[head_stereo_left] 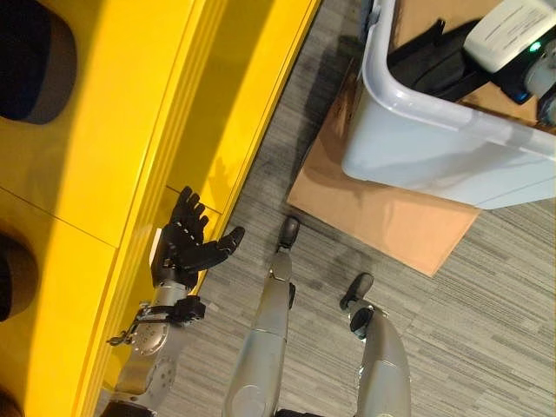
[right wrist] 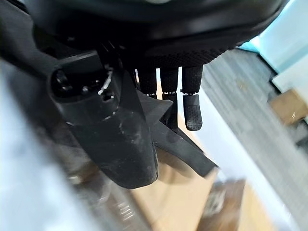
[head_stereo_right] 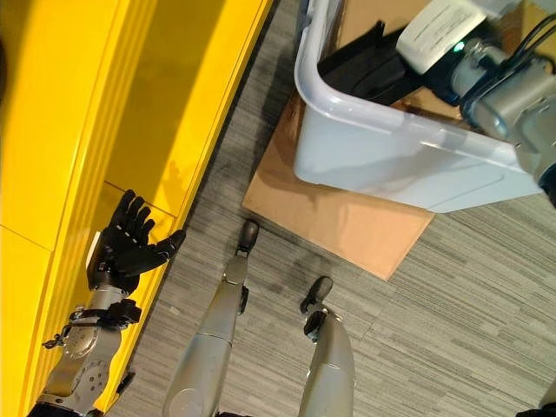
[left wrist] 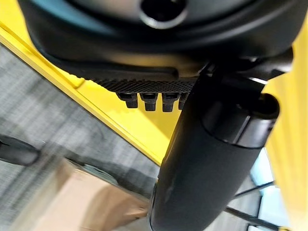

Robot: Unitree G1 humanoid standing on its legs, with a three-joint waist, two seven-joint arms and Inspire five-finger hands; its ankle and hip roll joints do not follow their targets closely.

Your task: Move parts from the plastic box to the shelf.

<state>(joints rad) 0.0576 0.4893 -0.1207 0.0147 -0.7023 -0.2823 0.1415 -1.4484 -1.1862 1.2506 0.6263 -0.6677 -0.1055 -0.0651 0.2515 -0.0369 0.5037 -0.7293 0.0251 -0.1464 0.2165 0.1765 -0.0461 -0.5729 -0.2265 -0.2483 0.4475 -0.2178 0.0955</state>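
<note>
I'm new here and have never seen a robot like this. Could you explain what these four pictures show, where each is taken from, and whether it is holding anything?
This is a two-legged robot with two arms ending in dark hands. The two wide pictures come from a camera pair on its head, looking down at the floor. To its left runs a yellow shelf. Ahead on the right, a pale plastic box sits on a sheet of cardboard, with black parts inside.

The left hand is spread open beside the shelf edge, holding nothing. The right arm reaches into the box. The other two pictures come from cameras on the wrists, looking along each hand. In the right wrist picture, the right hand hangs over a black part; its fingers are curling closed, and I cannot tell whether they touch it.
</note>
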